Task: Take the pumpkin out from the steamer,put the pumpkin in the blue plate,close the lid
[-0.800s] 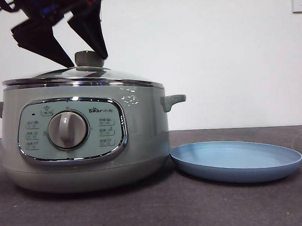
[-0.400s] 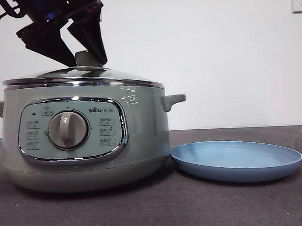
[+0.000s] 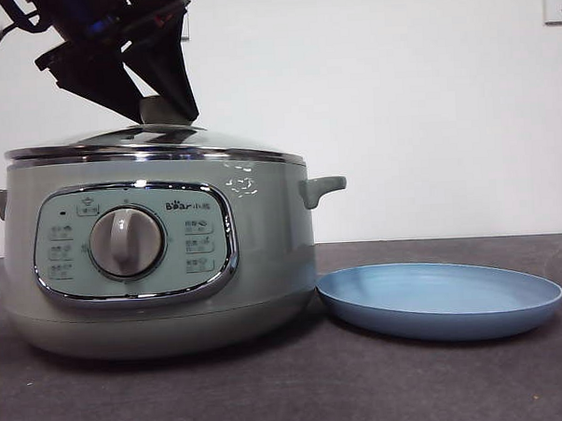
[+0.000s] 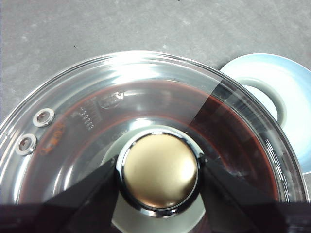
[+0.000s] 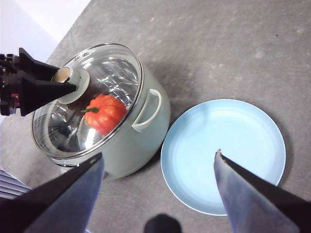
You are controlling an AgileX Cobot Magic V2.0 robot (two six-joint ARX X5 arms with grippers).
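The sage-green steamer (image 3: pixel 162 262) stands at the left with its glass lid (image 3: pixel 213 142) on. My left gripper (image 3: pixel 165 115) comes down from above and is shut on the lid's knob (image 4: pixel 158 165), one jaw touching each side. The orange-red pumpkin (image 5: pixel 104 113) lies inside the steamer and shows through the glass in the right wrist view. The blue plate (image 3: pixel 443 297) lies empty beside the steamer on the right. My right gripper (image 5: pixel 158 154) is open and empty, raised off to the right, beyond the plate's side away from the steamer.
The steamer's side handle (image 3: pixel 322 188) juts toward the plate. A wall socket (image 3: pixel 556 3) sits at the top right. The grey table (image 3: pixel 364 393) runs in front of both things.
The left gripper's jaws have drawn together onto the lid's knob. The lid, steamer and plate have not moved.
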